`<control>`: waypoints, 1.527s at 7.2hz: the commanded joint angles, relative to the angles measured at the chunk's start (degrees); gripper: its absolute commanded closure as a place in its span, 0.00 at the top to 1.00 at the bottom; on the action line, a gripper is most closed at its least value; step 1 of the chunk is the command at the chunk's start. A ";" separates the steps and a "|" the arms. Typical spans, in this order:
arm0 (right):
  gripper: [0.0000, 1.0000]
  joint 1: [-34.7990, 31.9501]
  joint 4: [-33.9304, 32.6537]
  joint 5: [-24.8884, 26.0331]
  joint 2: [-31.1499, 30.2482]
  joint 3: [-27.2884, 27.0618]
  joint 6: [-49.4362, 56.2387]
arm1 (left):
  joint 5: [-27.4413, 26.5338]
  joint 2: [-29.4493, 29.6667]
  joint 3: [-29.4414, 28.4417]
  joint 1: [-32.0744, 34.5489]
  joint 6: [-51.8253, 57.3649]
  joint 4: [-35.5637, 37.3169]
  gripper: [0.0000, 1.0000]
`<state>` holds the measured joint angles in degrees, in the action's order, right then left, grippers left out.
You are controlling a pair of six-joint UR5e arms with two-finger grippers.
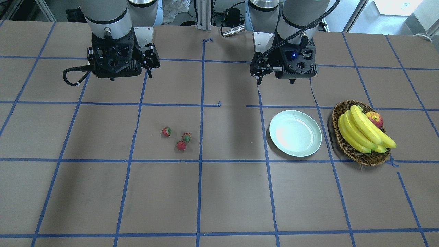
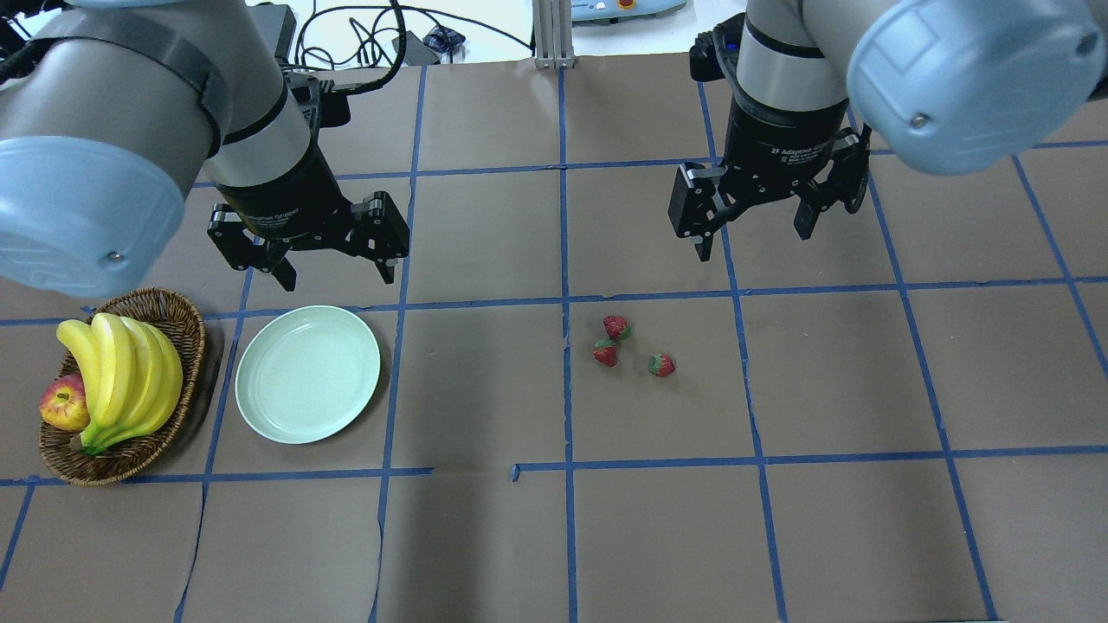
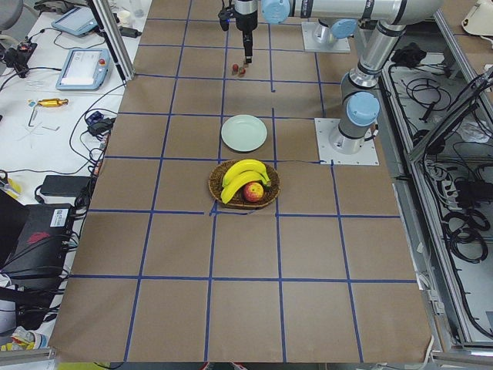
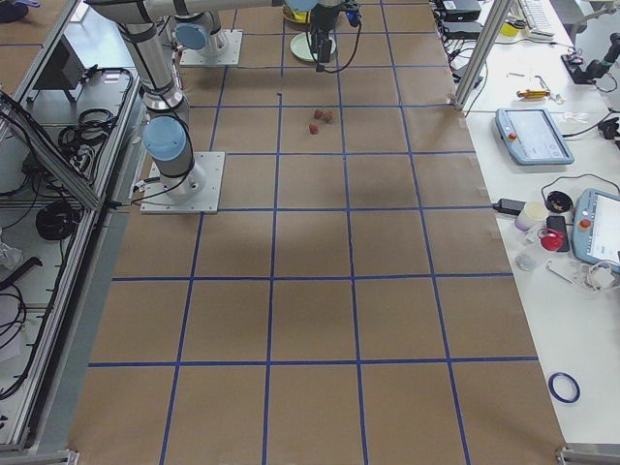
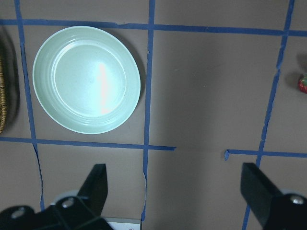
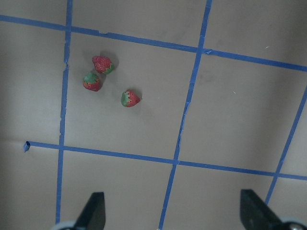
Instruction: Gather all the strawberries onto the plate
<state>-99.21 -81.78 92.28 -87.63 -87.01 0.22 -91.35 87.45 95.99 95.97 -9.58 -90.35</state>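
Observation:
Three strawberries (image 2: 616, 327) (image 2: 606, 352) (image 2: 661, 364) lie close together on the brown table, a little right of centre. They also show in the front view (image 1: 180, 145) and the right wrist view (image 6: 130, 98). The mint-green plate (image 2: 307, 374) sits empty at the left, also in the left wrist view (image 5: 86, 79) and the front view (image 1: 295, 133). My left gripper (image 2: 336, 277) hangs open above the table just behind the plate. My right gripper (image 2: 753, 242) hangs open, behind and to the right of the strawberries. Both are empty.
A wicker basket (image 2: 173, 305) left of the plate holds bananas (image 2: 121, 381) and an apple (image 2: 63, 407). Blue tape lines grid the table. One strawberry (image 5: 303, 84) shows at the right edge of the left wrist view.

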 commanded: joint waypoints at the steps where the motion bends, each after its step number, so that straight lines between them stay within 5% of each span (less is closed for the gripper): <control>1: 1.00 -0.02 -0.23 -0.08 0.26 -0.01 -0.14 | -0.06 0.00 0.07 0.09 0.00 -0.09 1.00; 11: 1.00 -0.19 -1.46 -0.69 0.96 -4.22 -0.05 | -0.06 0.00 0.25 0.09 0.00 -0.26 1.00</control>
<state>-99.35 -83.02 91.82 -87.07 -90.46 0.11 -91.47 87.45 96.18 96.11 -9.58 -90.61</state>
